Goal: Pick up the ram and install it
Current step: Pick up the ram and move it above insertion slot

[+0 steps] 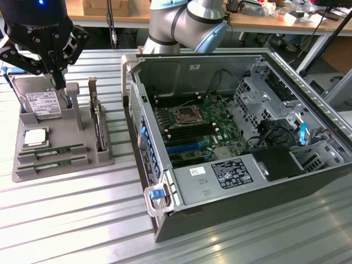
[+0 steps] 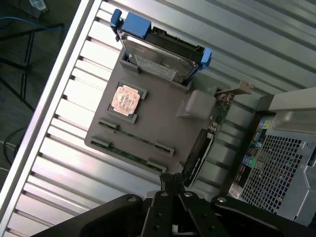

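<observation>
Over the left part of the slatted metal desk (image 1: 66,220), as the exterior view has it, the black gripper (image 1: 58,83) hangs above a grey holder tray (image 1: 71,135). Its fingers are pressed together with nothing between them. The tips hang high over the tray's nearer right part, and a silver hard drive (image 1: 41,102) leans in a cradle at the tray's far left corner.

A square processor chip (image 1: 34,137) lies flat in a recess nearer the tray's middle. Along the tray's near edge, two ram sticks stand on their long edges in parallel grooves. The farther ram stick (image 1: 52,149) is just beside the processor chip, and the nearer ram stick (image 1: 52,161) stands closest to the edge. Both are well apart from the gripper and untouched.

An expansion card (image 1: 98,124) with a metal bracket stands upright on its edge in a slot at the tray's right edge.

An open computer case (image 1: 165,71) sits on the desk to the exterior view's right of the tray, near it but not touching. Its green motherboard (image 1: 206,110) faces up, with a processor socket (image 1: 186,114) between rows of black slots. The grey robot arm (image 1: 187,22) reaches in behind the case's far wall.
</observation>
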### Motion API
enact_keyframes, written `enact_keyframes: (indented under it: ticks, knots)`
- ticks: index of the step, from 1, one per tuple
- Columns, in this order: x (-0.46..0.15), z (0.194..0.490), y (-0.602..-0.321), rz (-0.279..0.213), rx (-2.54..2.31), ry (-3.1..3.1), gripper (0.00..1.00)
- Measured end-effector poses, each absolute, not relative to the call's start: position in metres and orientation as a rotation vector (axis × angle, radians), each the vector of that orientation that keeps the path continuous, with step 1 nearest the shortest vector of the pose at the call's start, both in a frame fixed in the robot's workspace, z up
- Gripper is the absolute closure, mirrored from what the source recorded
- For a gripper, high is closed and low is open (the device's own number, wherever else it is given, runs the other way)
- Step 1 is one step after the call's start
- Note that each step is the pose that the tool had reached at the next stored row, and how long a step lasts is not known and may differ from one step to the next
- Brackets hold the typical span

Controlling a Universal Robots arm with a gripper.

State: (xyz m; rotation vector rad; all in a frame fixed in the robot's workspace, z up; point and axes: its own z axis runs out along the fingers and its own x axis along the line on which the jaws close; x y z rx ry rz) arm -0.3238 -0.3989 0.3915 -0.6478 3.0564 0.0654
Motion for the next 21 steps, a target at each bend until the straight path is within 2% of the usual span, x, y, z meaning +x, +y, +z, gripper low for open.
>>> enact_keyframes:
  ticks: [21]
  knots:
    - [-0.3238, 0.3916, -0.3989, 0.064, -0.824, 3.016, 0.89]
